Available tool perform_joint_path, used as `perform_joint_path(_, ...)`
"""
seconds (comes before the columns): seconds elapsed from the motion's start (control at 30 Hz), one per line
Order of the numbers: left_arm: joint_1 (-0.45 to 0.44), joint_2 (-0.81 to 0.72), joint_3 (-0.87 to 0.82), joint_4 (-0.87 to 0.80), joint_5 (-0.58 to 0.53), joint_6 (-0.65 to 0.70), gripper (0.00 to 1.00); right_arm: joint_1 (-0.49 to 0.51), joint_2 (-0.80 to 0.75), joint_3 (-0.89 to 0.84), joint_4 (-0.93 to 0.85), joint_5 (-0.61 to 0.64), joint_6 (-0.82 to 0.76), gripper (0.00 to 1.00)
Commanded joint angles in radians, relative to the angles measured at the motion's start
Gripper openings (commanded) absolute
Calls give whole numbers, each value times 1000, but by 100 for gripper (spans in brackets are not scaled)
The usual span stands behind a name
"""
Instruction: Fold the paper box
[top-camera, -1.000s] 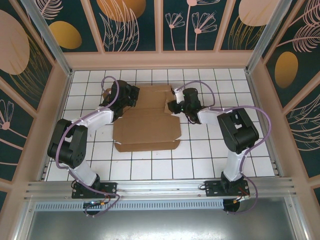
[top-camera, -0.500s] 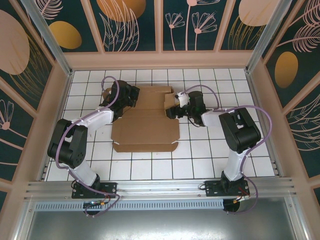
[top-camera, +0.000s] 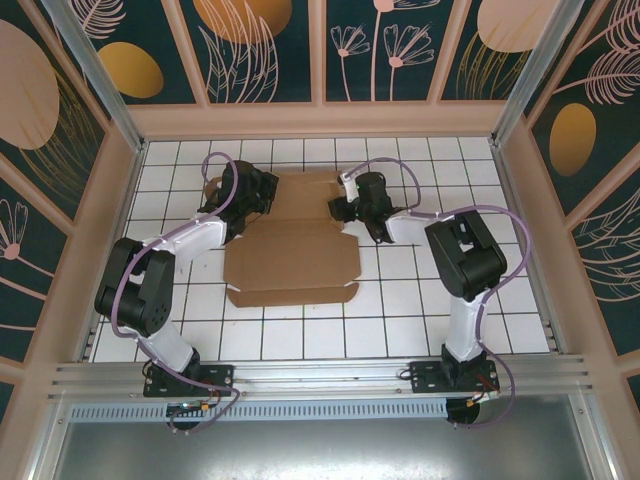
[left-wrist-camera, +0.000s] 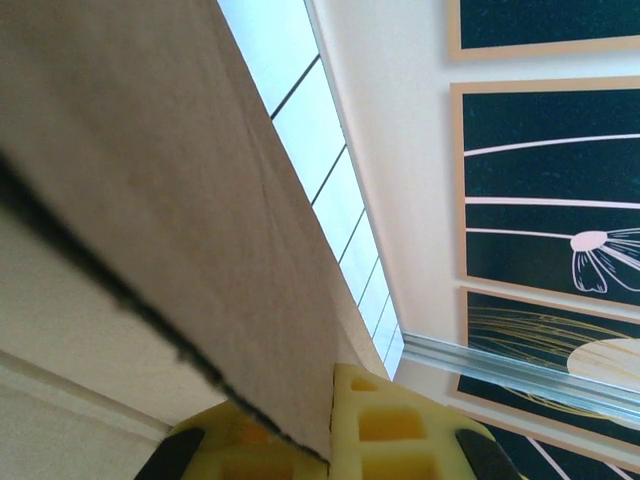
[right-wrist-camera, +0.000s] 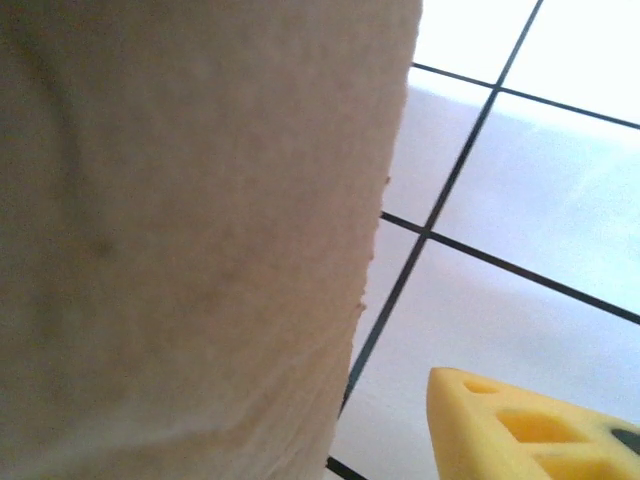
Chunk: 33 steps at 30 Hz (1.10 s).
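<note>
Top external view has the paper box (top-camera: 292, 255) lying mostly flat on the white tiled table (top-camera: 400, 300), between the 2 arms. Left gripper (left-wrist-camera: 300, 450) is closed on a raised flap at the box's far left corner, cardboard pinched between its yellow fingers (left-wrist-camera: 390, 430). Right gripper (top-camera: 340, 210) sits at the box's far right edge; it is about half open, not gripping.

The brown cardboard of the paper box (right-wrist-camera: 180, 230) covers the frame from 12 round to 7 o'clock, its rough edge crossing the white, dark-lined bench (right-wrist-camera: 540, 150), with one of the yellow fingers (right-wrist-camera: 520, 425) at 5 o'clock, apart from it.
</note>
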Motion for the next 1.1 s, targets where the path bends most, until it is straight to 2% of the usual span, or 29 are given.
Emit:
perform_joint_path(0.0, 0, -14, -15, -51, 11, 36, 0, 11, 6, -7, -43, 198, -23, 47)
perform_joint_path(0.13, 1, -17, -18, -57, 5, 39, 0, 11, -41, -55, 1, 252, -43, 41)
perform_joint_path(0.23, 0, -15, -17, -48, 10, 36, 0, 12, -30, -32, -27, 240, -48, 38)
perform_joint_path(0.27, 0, -13, -17, -45, 14, 34, 0, 14, -20, -15, -45, 235, -48, 36)
perform_joint_path(0.33, 0, -11, -12, -41, 22, 27, 0, 24, -2, 9, -62, 245, -45, 24)
perform_joint_path(0.43, 0, -23, -8, -43, 31, 19, 0, 34, 4, 16, -38, 351, -23, 16)
perform_joint_path(0.57, -1, -46, 4, -65, 20, 18, 0, 85, 6, 14, 15, 572, -18, 0)
perform_joint_path(0.67, -5, -47, 9, -74, 17, 13, 0, 101, 26, 29, 13, 659, 0, 0)
perform_joint_path(0.77, -13, -38, 6, -65, 22, 0, 0, 114, 43, 39, 6, 638, 54, 7)
perform_joint_path(0.9, -17, -32, 2, -65, 28, -9, 0, 103, 16, 11, 20, 484, 138, 19)
perform_joint_path(1.07, -17, -52, -27, -50, 29, -8, 0, 71, -28, -35, 77, 296, 173, 24)
